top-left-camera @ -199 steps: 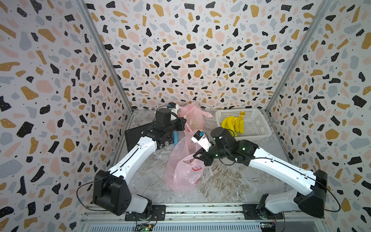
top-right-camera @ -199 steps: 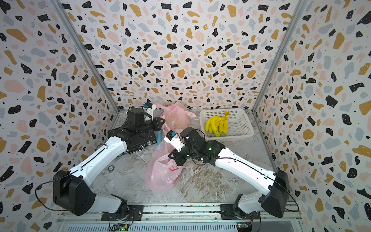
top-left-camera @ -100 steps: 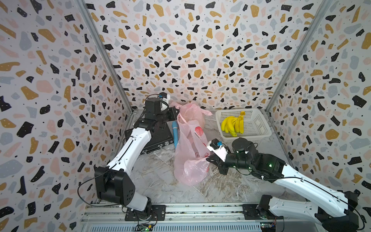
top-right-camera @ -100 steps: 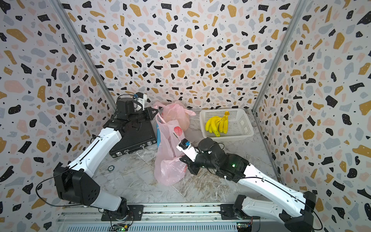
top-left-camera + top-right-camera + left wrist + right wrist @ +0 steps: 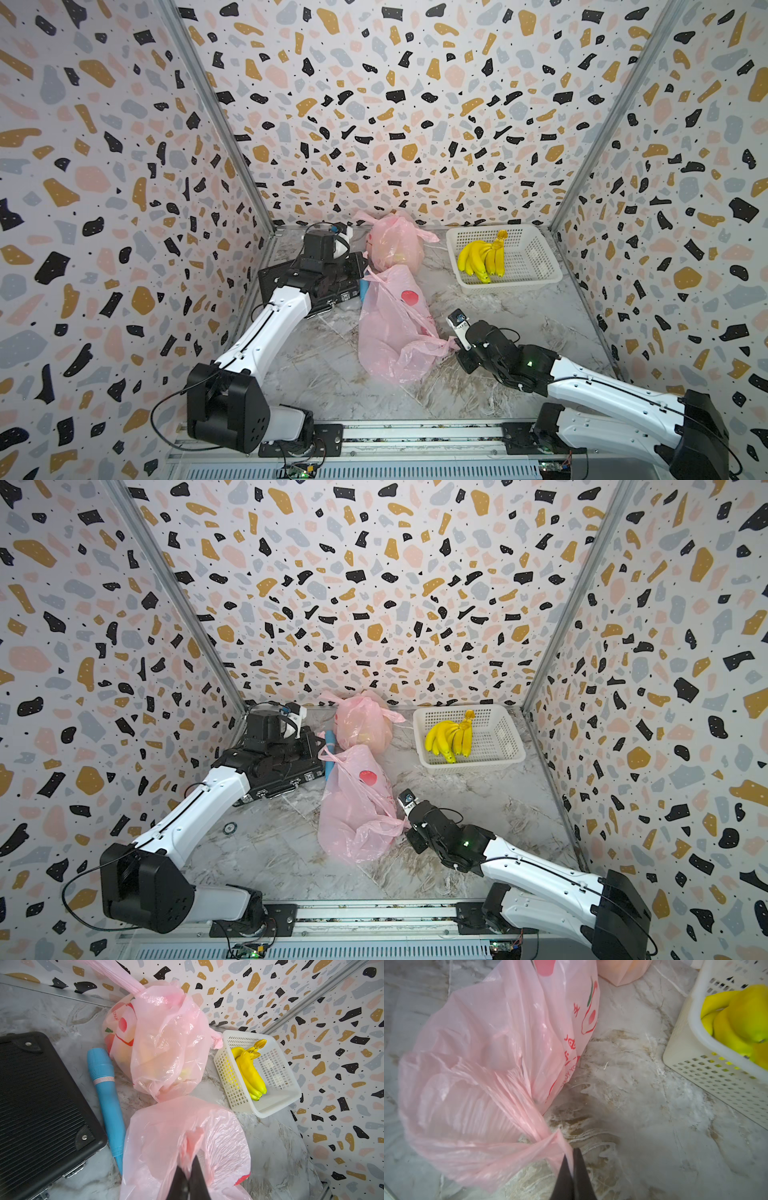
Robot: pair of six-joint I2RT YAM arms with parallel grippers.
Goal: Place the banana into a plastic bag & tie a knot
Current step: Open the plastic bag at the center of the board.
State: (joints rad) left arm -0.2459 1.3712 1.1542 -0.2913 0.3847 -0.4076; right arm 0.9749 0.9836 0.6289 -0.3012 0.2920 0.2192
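Observation:
A pink plastic bag [image 5: 395,328] [image 5: 353,812] lies slack on the marble table, stretched between my two grippers. My left gripper [image 5: 190,1162] [image 5: 365,271] is shut on a bunched handle at the bag's far end, next to the black case. My right gripper [image 5: 571,1154] [image 5: 455,345] is shut on a twisted handle at the bag's near right end. The banana [image 5: 482,257] [image 5: 451,737] [image 5: 249,1072], a yellow bunch, lies in the white basket [image 5: 511,284] at the back right, apart from both grippers.
A second pink bag [image 5: 392,245] [image 5: 166,1043], filled and tied, stands against the back wall. A black case [image 5: 41,1105] lies at the back left with a blue microphone [image 5: 104,1084] beside it. The patterned walls close in on three sides.
The grippers, close together mid-table a second ago, have drawn apart: the left went a little to the left, the right came forward and right. The bag went from hanging to lying stretched out.

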